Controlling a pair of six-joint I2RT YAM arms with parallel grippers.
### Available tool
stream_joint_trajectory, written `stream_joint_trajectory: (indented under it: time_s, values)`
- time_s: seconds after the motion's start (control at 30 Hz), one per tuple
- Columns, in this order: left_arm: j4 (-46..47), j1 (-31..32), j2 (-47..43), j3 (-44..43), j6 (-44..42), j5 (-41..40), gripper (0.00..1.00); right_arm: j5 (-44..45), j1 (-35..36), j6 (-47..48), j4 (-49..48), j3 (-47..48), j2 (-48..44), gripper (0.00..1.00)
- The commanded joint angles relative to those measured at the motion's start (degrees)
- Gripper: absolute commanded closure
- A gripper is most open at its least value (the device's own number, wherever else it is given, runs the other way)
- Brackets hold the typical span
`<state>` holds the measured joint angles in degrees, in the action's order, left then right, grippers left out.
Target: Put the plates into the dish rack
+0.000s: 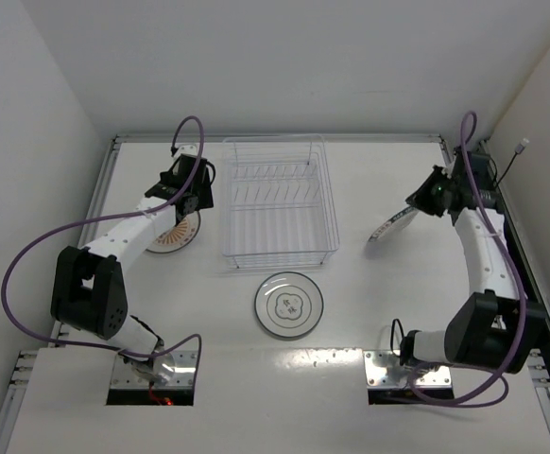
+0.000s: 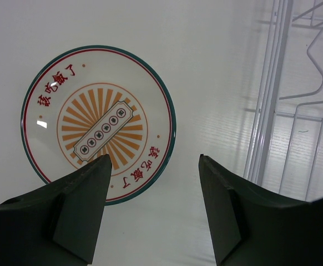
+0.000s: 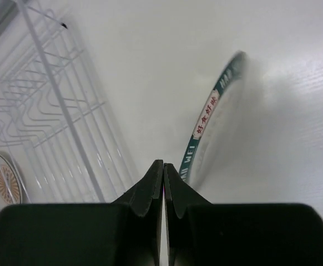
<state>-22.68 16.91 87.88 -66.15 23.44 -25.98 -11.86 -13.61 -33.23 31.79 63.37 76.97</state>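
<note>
Right hand [image 3: 163, 166] closed beside the tilted green-rimmed plate [image 3: 208, 113]; left hand [image 2: 155, 160] open over the orange-rayed plate [image 2: 99, 124].
The fingers of the right hand are pressed together. The green-rimmed plate is tilted just beside them, to the right of the dish rack [image 1: 281, 253]; whether they pinch it, I cannot tell. The orange-rayed plate lies flat on the tabletop [image 1: 388, 312], just left of the rack. The grey-ringed plate [image 1: 289, 305] lies flat in front of the rack, apart from both hands.
</note>
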Motion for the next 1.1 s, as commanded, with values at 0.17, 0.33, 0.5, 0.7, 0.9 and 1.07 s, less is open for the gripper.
stream_joint_trajectory:
  time_s: [0.17,0.33,0.5,0.7,0.9,1.07]
  values:
    - [0.6,0.2,-0.2,-2.1,0.7,-0.7,0.39,2.3,1.8,-0.3,-0.8,3.5,-0.2,1.00]
    - [0.6,0.2,-0.2,-2.1,0.7,-0.7,0.39,2.3,2.4,0.4,-0.8,2.4,-0.2,1.00]
    - [0.6,0.2,-0.2,-2.1,0.7,-0.7,0.39,3.6,1.6,0.4,0.9,1.1,0.4,1.00]
    - [0.6,0.2,-0.2,-2.1,0.7,-0.7,0.39,0.1,0.3,5.2,6.6,-0.3,8.2,1.00]
    - [0.6,0.2,-0.2,-2.1,0.7,-0.7,0.39,10.1,1.0,5.6,8.0,-5.4,6.2,1.00]
    - [0.6,0.2,-0.2,-2.1,0.7,-0.7,0.39,12.3,0.5,4.9,8.0,-8.1,5.5,1.00]
